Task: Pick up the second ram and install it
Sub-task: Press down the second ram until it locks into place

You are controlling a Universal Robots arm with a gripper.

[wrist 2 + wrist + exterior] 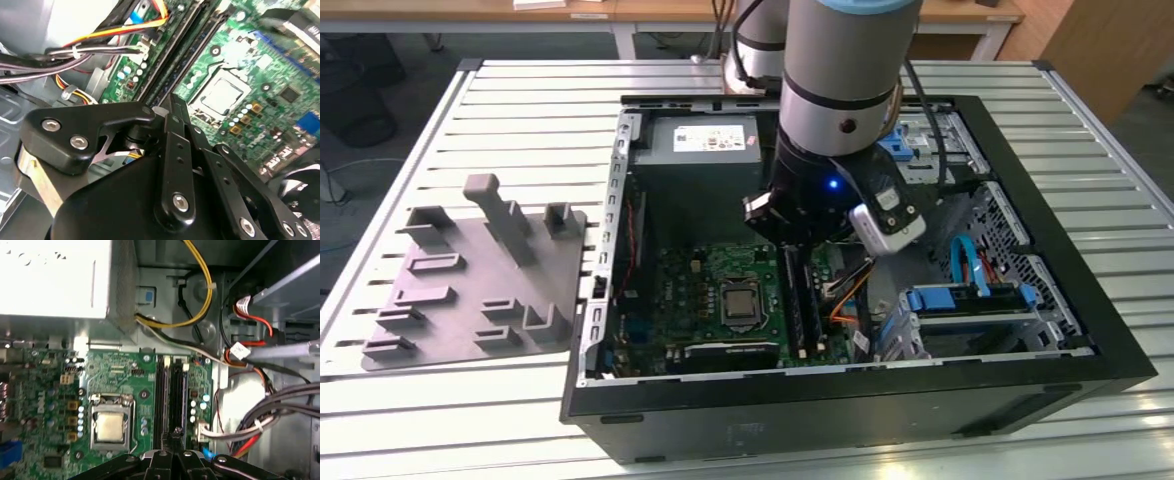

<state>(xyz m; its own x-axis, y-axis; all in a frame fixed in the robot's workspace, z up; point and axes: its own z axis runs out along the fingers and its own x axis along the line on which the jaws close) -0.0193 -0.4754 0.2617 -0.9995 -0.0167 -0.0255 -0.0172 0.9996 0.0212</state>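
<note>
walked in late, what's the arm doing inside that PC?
The arm has its tool down inside the open PC case, right over the long black memory slots beside the CPU socket on the motherboard. In both wrist views the tool's tip sits in line with the slots. I can't make out a RAM stick in the tool or tell whether one is seated. The grey holder plate lies on the table at the exterior view's left, with no stick visible on it.
</note>
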